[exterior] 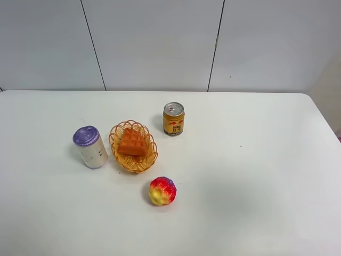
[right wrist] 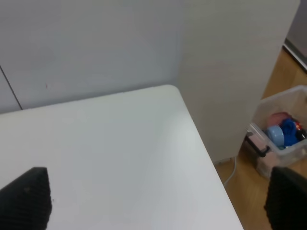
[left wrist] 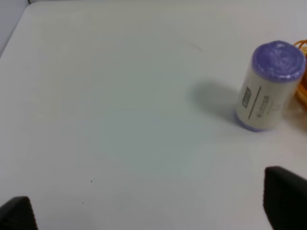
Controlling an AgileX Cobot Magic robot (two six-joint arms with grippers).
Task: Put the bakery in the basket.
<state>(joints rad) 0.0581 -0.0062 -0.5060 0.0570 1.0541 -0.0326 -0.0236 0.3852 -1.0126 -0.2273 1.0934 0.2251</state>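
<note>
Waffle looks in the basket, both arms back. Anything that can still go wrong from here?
1. The waffle lies tilted across the basket, not sunk flat; a bump might tip it out.
2. The left gripper, fingers apart, faces the purple-topped cylinder beside the basket; a careless forward move would likely knock it.

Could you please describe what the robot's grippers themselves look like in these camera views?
Only fingertips show. The left gripper has plain black fingers with blocky, squared ends. The right gripper has plain black fingers too. No cables, markings or arm links are visible, and neither arm appears in the exterior high view.
</note>
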